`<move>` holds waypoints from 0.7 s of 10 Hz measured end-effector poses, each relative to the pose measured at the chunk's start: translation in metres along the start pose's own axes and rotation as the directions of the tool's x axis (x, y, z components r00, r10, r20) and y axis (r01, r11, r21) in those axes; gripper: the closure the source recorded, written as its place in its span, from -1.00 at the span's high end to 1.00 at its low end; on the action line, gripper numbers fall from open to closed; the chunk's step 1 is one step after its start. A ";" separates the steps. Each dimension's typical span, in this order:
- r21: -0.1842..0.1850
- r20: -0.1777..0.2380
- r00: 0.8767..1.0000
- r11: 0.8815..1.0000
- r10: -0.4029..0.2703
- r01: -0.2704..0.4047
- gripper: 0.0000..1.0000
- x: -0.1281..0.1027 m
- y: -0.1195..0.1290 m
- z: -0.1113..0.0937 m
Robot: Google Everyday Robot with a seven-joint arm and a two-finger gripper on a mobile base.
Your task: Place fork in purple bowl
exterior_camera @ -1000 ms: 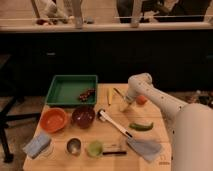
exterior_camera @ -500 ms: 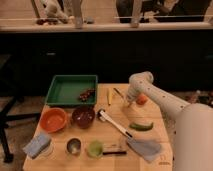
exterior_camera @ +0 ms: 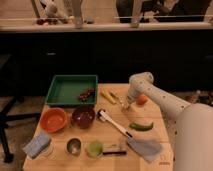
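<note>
The white arm reaches in from the right, bends at a rounded elbow above the far right part of the worktop [exterior_camera: 157,114], and turns straight down. Its gripper [exterior_camera: 125,104] hangs low over the wood. Whether the jaws are apart or together cannot be told.

The fork [exterior_camera: 115,97] lies flat just left of the jaws as seen, and touch between them cannot be judged. The yellow stick [exterior_camera: 107,96] lies just beyond the fork on the same side. A small orange thing [exterior_camera: 142,99] sits near the jaws on the opposite side.

The purple bowl [exterior_camera: 83,116] stands well to the left of the jaws and nearer the camera. The orange bowl [exterior_camera: 53,120] is beside it, farther from the jaws. The white-handled utensil [exterior_camera: 114,123] lies slantwise between the jaws and the front edge. The green tray [exterior_camera: 55,88] is far left of them.

Against the frame half a second back, the arm's bend and the gripper's place are nearly the same. The fork has shifted a little; both bowls and the tray lie where they lay.
</note>
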 end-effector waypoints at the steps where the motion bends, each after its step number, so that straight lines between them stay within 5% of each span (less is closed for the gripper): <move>1: 0.000 0.001 1.000 1.000 0.000 0.000 -1.00 0.000 0.000 0.000; 7: 0.066 0.117 0.989 0.994 -0.095 0.088 -1.00 -0.019 0.018 -0.051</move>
